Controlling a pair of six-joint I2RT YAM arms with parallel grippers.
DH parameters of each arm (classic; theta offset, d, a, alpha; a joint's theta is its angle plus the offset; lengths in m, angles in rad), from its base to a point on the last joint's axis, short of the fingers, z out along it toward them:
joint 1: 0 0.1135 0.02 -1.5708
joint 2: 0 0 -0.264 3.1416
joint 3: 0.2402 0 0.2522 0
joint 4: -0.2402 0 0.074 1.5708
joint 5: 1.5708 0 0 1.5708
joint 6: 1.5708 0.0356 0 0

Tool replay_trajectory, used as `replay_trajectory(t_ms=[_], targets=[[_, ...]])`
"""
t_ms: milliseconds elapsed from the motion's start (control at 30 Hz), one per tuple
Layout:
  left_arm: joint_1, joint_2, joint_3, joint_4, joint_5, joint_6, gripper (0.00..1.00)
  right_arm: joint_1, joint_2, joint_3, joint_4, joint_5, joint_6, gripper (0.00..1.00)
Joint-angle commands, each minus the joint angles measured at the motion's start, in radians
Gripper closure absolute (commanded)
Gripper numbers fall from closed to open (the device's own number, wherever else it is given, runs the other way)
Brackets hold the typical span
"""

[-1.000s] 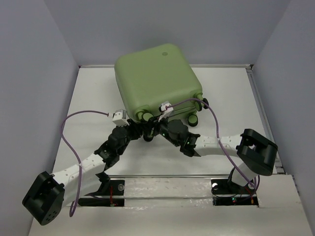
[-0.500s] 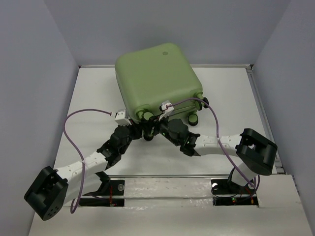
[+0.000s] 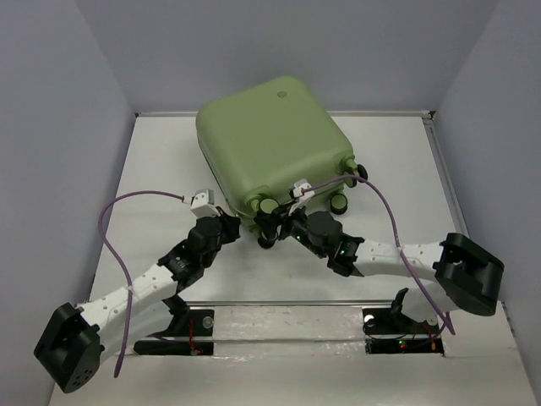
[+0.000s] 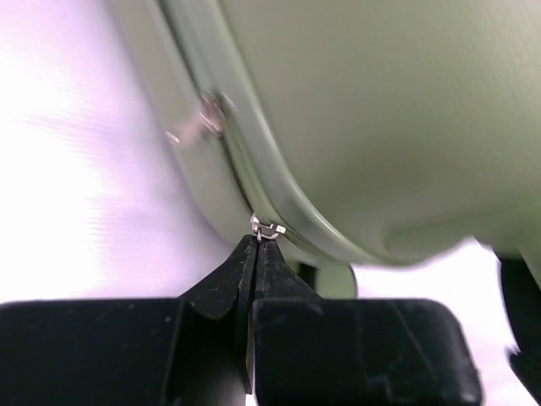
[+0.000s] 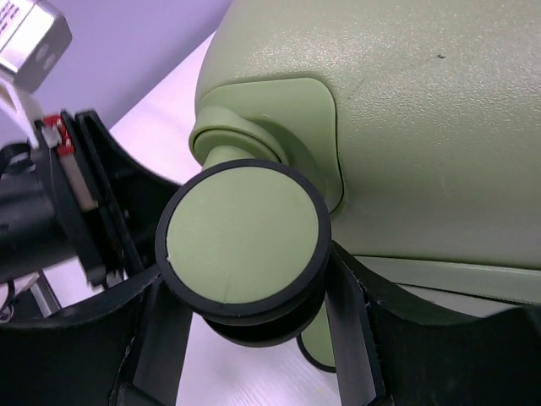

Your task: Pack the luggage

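The luggage (image 3: 270, 144) is a light-green hard-shell suitcase lying closed at the back of the table, its wheels toward the arms. My left gripper (image 3: 235, 222) is at its near left corner. In the left wrist view this gripper (image 4: 256, 247) is shut on a small metal zipper pull (image 4: 269, 228) on the seam of the luggage (image 4: 380, 110). My right gripper (image 3: 275, 227) is at the near edge, and its jaws stand on either side of a green-and-black wheel (image 5: 245, 241), closed against it. The shell of the luggage (image 5: 406, 110) fills the upper right of the right wrist view.
A second zipper pull (image 4: 203, 118) hangs further along the seam. Two more wheels (image 3: 340, 203) stick out at the near right corner. Grey walls close in the white table (image 3: 152, 169) on three sides. The left arm's wrist (image 5: 51, 211) is close beside the right gripper.
My left gripper has shut on the zipper pull. The right arm has swung to the right with the wheel, and the luggage has turned so its near corner sits further right.
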Motion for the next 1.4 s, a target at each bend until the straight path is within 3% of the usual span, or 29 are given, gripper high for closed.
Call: replay_trajectory(t_ms=[0,267,433,533,567,633,667,700,767,800,867,900,967,1000,1033,1200,1367], targets=[[0.107,0.0,0.061,-0.156,-0.294,0.002,0.94,0.003,-0.167,-0.051,0.071,0.03,0.011,0.93],[0.31,0.083,0.09,-0.073,-0.192,0.046,0.94,0.003,-0.348,-0.142,-0.03,0.033,-0.015,0.93],[0.341,0.164,0.175,-0.054,-0.208,0.014,0.94,0.003,-0.36,-0.15,-0.048,0.005,-0.004,0.93],[0.333,0.109,0.16,-0.033,-0.128,-0.001,0.92,0.003,-0.331,-0.14,-0.053,-0.027,0.005,0.93],[0.318,0.073,0.126,-0.038,-0.119,-0.024,0.75,0.003,-0.322,-0.131,-0.053,-0.038,0.006,0.93],[0.293,-0.094,0.089,-0.045,-0.068,-0.03,0.59,0.014,-0.313,-0.125,-0.061,-0.038,0.005,0.93],[0.277,-0.168,0.072,-0.062,-0.063,-0.044,0.45,0.014,-0.317,-0.124,-0.064,-0.039,0.003,0.93],[0.26,-0.237,0.072,-0.13,-0.065,-0.055,0.39,0.014,-0.326,-0.124,-0.07,-0.039,0.003,0.93],[0.215,-0.441,0.104,-0.236,-0.057,-0.047,0.01,0.023,-0.369,-0.108,-0.14,-0.044,0.003,0.9],[0.207,-0.493,0.124,-0.264,-0.054,-0.047,0.01,0.023,-0.386,-0.101,-0.14,-0.045,0.002,0.9],[0.204,-0.606,0.2,-0.332,-0.027,-0.02,0.01,0.023,-0.423,-0.07,-0.208,-0.044,-0.013,0.79],[0.204,-0.624,0.227,-0.359,0.013,0.021,0.01,0.023,-0.459,-0.056,-0.264,-0.044,-0.03,0.61],[0.204,-0.64,0.305,-0.367,0.065,0.066,0.01,0.023,-0.493,0.006,-0.346,-0.045,-0.053,0.43],[0.204,-0.633,0.333,-0.369,0.116,0.091,0.01,0.023,-0.524,0.033,-0.439,-0.045,-0.067,0.18],[0.204,-0.614,0.359,-0.369,0.148,0.13,0.01,0.023,-0.541,0.082,-0.485,-0.047,-0.094,0.0],[0.204,-0.54,0.535,-0.364,0.283,0.217,0.01,0.023,-0.685,0.229,-0.77,0.0,-0.165,0.0],[0.204,-0.523,0.618,-0.387,0.323,0.286,0.01,0.023,-0.912,0.289,-0.846,0.102,-0.213,0.0]])
